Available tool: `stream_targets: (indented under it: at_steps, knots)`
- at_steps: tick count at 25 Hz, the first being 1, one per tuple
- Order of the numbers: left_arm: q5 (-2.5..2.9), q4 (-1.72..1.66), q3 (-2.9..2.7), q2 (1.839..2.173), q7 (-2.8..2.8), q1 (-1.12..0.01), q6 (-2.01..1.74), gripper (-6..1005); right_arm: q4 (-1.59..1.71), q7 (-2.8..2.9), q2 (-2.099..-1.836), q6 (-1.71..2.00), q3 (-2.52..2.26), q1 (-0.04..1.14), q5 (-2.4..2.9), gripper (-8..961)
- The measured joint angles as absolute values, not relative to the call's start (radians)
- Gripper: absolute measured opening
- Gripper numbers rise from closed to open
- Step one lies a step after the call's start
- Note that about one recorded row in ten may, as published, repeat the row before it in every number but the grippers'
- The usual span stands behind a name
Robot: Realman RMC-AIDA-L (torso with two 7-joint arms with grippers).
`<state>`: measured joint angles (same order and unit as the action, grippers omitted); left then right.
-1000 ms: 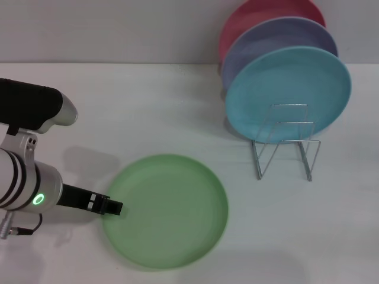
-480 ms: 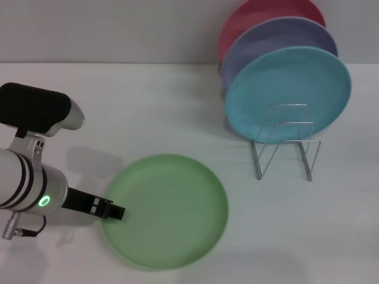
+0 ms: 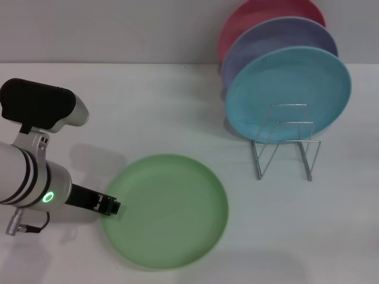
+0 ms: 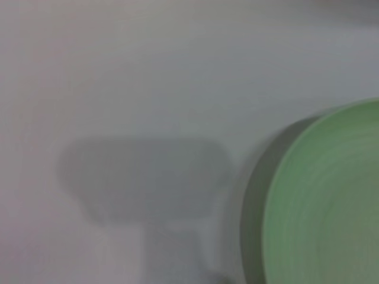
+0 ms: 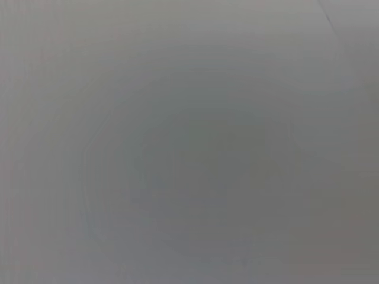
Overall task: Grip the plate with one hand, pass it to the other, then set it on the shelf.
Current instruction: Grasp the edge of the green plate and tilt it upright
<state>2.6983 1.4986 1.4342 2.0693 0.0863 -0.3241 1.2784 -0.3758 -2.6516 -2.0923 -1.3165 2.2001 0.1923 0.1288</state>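
— Where the head view looks down on the white tabletop [image 3: 177, 100], what can you count?

— Four plates. One light green plate [image 3: 166, 210] lies flat near the front, well apart from the shelf [image 3: 285, 142] at the right. Three more stand on edge in that wire shelf: a sky-blue plate [image 3: 288, 89] in front, a lavender plate [image 3: 275, 38] behind it, a pink plate [image 3: 260, 15] at the back.

— And the arms?

— One. The left gripper [image 3: 109, 206] sits low at the green plate's left rim, touching it or just beside it; whether the jaws are spread or pinching the rim, I cannot tell.

— Does the left wrist view add anything?

— Only the green plate's [image 4: 331, 201] edge, blurred, and a soft shadow [image 4: 148, 177] on the tabletop. No shelf, no other plates, no jaws.

— The right wrist view?

— Plain grey, nothing to make out. The right gripper appears nowhere.
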Motion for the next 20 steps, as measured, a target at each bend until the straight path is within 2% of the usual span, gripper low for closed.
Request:
stream_targets:
  at_steps: [3, 15, 17, 20]
  knots:
    - [2.698, 1.496, 1.434, 2.069, 0.086, -0.329, 1.279, 398, -0.376, -2.652, -2.092, -1.313, 2.201, 0.195, 0.129, 828]
    - [2.696, 1.451, 1.433, 2.066, 0.092, -0.357, 1.276, 292, -0.382, -2.664, -2.089, -1.318, 2.203, 0.196, 0.129, 829]
    - [2.698, 1.461, 1.433, 2.066, 0.093, -0.358, 1.277, 120, -0.383, -2.664, -2.089, -1.319, 2.203, 0.196, 0.129, 829]
    - [2.7, 1.472, 1.436, 2.065, 0.094, -0.357, 1.277, 107, -0.384, -2.665, -2.089, -1.319, 2.203, 0.196, 0.129, 829]
